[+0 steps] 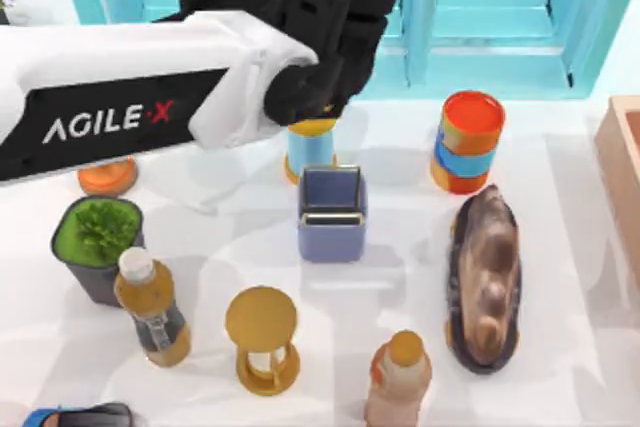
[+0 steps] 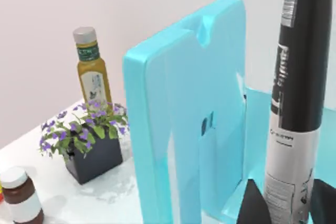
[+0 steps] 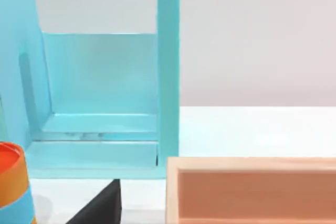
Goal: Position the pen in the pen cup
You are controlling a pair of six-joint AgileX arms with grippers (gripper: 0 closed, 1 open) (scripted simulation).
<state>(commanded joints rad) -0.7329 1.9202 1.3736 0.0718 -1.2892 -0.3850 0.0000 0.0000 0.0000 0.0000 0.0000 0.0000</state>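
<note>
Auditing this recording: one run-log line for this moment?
left gripper: shut on pen, behind pen cup | cup: no pen inside | phase: carrying

Left arm [image 1: 120,97] with a glossy white rounded shell, a black side panel lettered AGILE·X in white with a red dot, a chunky matte black wrist block past the white shell, dark angular fingertips [image 2: 252,203], another black wedge-shaped fingertip [image 3: 102,205]

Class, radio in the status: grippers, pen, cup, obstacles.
Left gripper shut on pen, raised behind pen cup. Blue cylinder stands close behind cup. Right arm parked at table's right.
</note>
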